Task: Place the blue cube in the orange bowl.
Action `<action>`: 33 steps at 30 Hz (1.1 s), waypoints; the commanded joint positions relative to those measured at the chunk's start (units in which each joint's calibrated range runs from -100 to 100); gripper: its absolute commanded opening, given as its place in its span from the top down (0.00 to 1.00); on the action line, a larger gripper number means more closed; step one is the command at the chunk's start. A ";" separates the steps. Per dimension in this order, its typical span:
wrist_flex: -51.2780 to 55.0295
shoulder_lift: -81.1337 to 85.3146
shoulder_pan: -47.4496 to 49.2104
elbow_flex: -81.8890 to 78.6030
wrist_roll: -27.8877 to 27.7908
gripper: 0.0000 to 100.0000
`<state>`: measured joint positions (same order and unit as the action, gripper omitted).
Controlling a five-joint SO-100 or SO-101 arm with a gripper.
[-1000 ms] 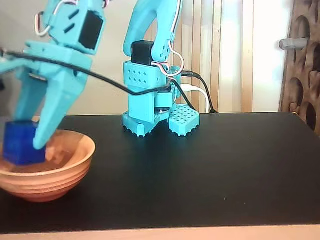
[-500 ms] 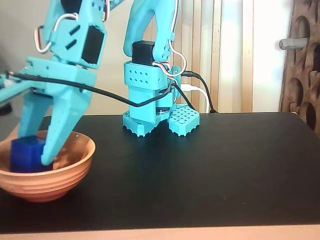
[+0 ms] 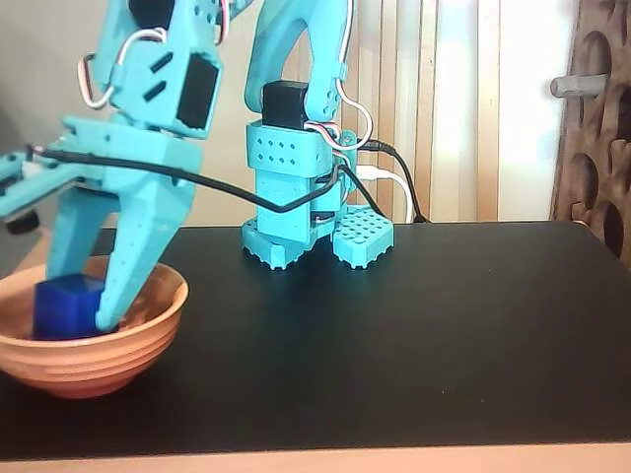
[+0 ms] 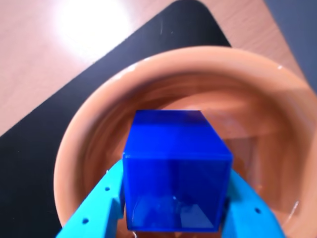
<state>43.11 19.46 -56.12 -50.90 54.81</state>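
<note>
The tool [image 3: 84, 315] pinched the blue cube [image 3: 67, 306] by two opposite flat faces, low inside the orange bowl [image 3: 94, 357] at the bench's [image 3: 414, 335] left. The cube looked rigid, light and smooth-sided, so a square grip across parallel faces suited it.

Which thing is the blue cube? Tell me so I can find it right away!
Look at the black table top and find the big peach-orange bowl at its left end in the fixed view. Inside the bowl, the turquoise gripper pinches a small block: the blue cube. It is deep, dark blue, not light turquoise like the robot's parts.
</note>
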 commanded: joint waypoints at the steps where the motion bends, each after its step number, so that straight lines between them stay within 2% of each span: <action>1: -1.04 -0.84 -0.15 2.54 0.57 0.88; 4: -1.04 -1.18 -0.15 2.54 0.57 0.88; 10: -1.04 -1.01 -0.25 2.63 0.63 0.79; 17: -1.04 -0.58 -0.05 2.81 2.62 0.73; 33: 3.76 11.95 -0.35 2.63 2.78 0.73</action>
<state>46.19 23.79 -56.02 -50.90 57.11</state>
